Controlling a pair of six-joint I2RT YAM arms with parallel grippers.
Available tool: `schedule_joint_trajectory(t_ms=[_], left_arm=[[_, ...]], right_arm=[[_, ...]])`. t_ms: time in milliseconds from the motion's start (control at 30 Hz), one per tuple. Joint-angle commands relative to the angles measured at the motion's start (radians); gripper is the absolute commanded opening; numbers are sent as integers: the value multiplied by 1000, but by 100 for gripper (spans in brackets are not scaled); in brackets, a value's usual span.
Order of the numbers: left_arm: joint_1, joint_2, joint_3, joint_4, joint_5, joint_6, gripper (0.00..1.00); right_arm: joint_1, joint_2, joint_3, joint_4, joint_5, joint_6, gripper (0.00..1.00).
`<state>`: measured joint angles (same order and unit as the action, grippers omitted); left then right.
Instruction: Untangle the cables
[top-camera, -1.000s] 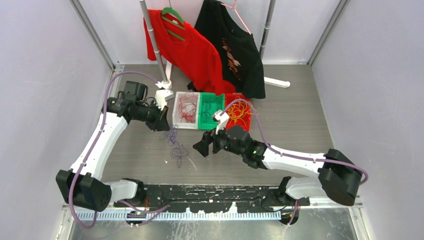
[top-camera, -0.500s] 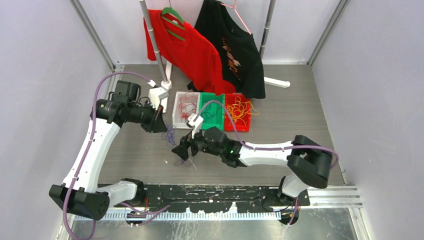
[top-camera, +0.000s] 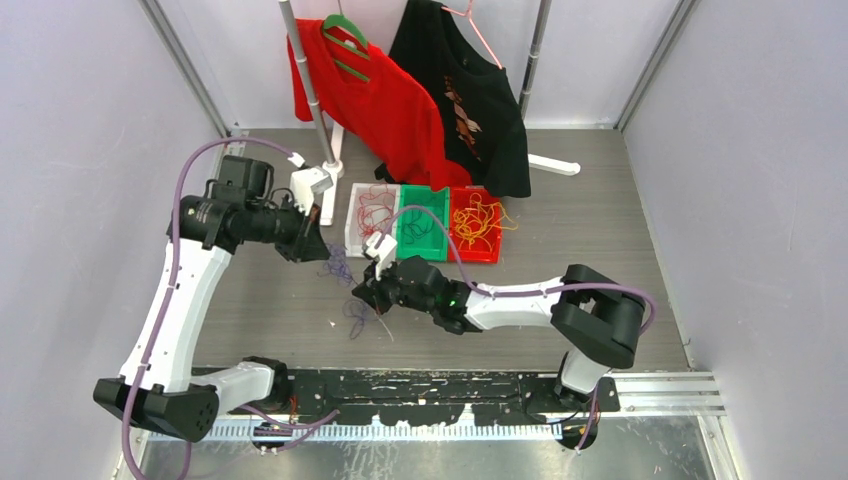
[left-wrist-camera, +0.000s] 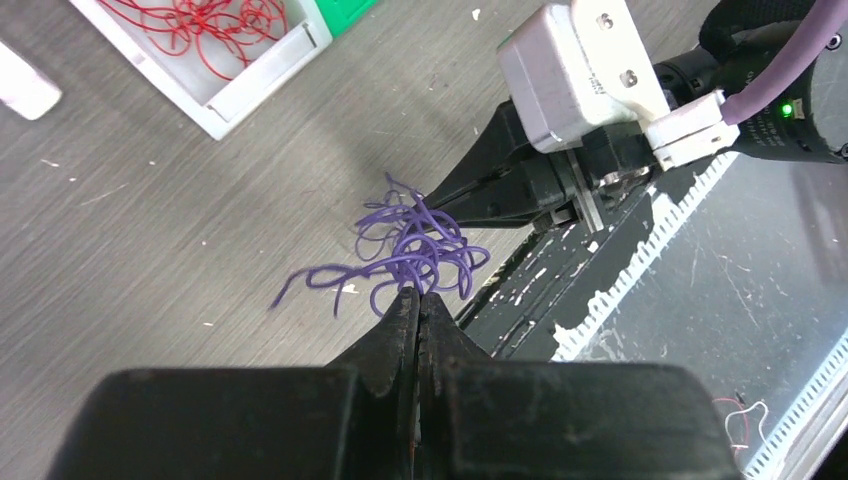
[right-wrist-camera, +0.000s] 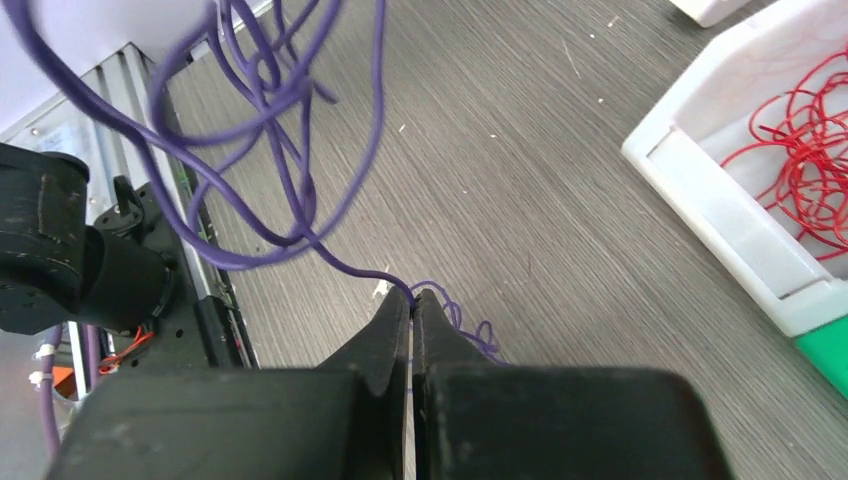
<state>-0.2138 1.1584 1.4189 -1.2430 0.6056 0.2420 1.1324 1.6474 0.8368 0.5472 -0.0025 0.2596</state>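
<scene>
A tangle of purple cables (left-wrist-camera: 420, 248) hangs between my two grippers, just in front of the trays. My left gripper (left-wrist-camera: 418, 296) is shut, with strands of the bunch running into its tips. My right gripper (right-wrist-camera: 411, 293) is shut on one purple strand that leads up into the hanging bunch (right-wrist-camera: 262, 120). In the top view the left gripper (top-camera: 322, 254) holds the upper clump (top-camera: 340, 268), and the right gripper (top-camera: 361, 294) is just below and to the right of it. More purple loops (top-camera: 356, 314) hang in the air under it.
Behind the grippers stand three trays: a white tray (top-camera: 352, 218) with red cables (top-camera: 376, 212), a green tray (top-camera: 423, 222), and a red tray (top-camera: 492, 244) with yellow-orange cables (top-camera: 474, 222). Red and black shirts hang on a rack (top-camera: 300, 70) at the back. A black rail (top-camera: 430, 385) runs along the near edge.
My right arm swung left to the purple tangle and its gripper went from open to shut on a strand. My left arm rose, staying shut.
</scene>
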Motion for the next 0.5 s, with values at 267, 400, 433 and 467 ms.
schedule_joint_trajectory(t_ms=[267, 400, 433, 467], left_arm=[[5, -23, 176, -32, -161, 102, 0], [6, -38, 166, -25, -240, 163, 0], [6, -43, 152, -21, -256, 179, 0], [5, -49, 136, -16, -268, 190, 0]], right_arm=[[-24, -390, -201, -83, 272, -11, 1], [-61, -551, -234, -173, 340, 13, 1], [-74, -593, -239, -196, 358, 25, 1], [-90, -633, -241, -223, 367, 39, 1]])
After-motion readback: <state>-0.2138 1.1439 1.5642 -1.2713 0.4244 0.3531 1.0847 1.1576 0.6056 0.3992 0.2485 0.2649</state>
